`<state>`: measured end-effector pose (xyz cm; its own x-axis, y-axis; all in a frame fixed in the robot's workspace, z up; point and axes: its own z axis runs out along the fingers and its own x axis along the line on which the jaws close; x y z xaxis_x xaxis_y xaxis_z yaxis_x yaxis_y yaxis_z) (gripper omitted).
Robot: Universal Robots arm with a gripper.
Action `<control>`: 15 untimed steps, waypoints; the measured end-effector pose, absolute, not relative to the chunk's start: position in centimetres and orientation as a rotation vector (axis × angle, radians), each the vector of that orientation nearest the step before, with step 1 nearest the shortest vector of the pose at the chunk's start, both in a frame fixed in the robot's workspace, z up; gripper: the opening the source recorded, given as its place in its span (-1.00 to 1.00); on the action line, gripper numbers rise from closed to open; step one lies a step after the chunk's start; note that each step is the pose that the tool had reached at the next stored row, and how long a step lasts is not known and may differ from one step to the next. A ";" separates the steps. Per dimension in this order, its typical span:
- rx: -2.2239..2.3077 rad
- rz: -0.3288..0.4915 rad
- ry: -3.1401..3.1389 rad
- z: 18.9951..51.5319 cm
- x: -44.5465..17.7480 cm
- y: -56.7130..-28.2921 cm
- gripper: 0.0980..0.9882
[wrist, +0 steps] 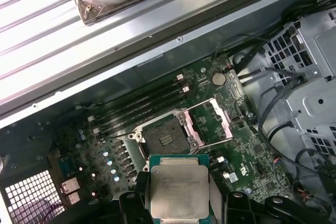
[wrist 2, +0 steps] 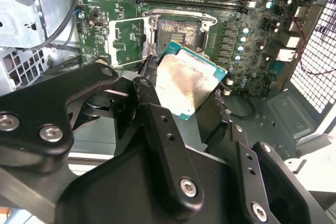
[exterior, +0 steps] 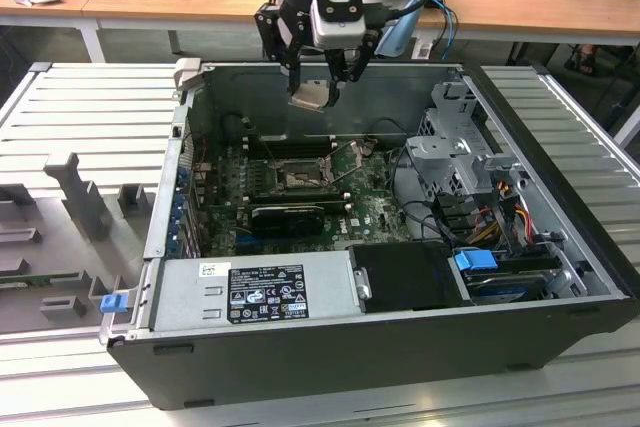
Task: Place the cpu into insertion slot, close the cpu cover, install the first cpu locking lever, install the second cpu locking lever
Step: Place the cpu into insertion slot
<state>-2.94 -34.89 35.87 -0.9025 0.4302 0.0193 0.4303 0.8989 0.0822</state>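
My gripper (exterior: 318, 82) hangs above the open computer case, over its back wall, shut on the cpu (exterior: 312, 95). In both wrist views the cpu (wrist 2: 189, 80) (wrist: 178, 190) shows as a pale grey-tan square with a green edge, pinched between two black fingers (wrist: 134, 203). The insertion slot (exterior: 300, 179) (wrist: 164, 140) (wrist 2: 177, 31) lies uncovered on the green board below, a clear gap under the chip. The cpu cover (wrist: 212, 121) (wrist 2: 127, 42) is swung open beside the slot, with green board visible through its window.
Long black memory slots (wrist: 142, 103) run beside the socket and a black graphics card (exterior: 290, 215) lies in front of it. A power supply (exterior: 265, 292) fills the case front. A drive cage (exterior: 460, 147) and cables (exterior: 500, 212) crowd the exterior view's right.
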 end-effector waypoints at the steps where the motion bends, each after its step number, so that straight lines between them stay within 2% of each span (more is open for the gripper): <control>1: -0.700 -0.133 -3.059 35.9 -2.9 -34.9 -0.01; 15: -0.839 -0.132 -3.028 35.7 -2.9 -34.9 -0.01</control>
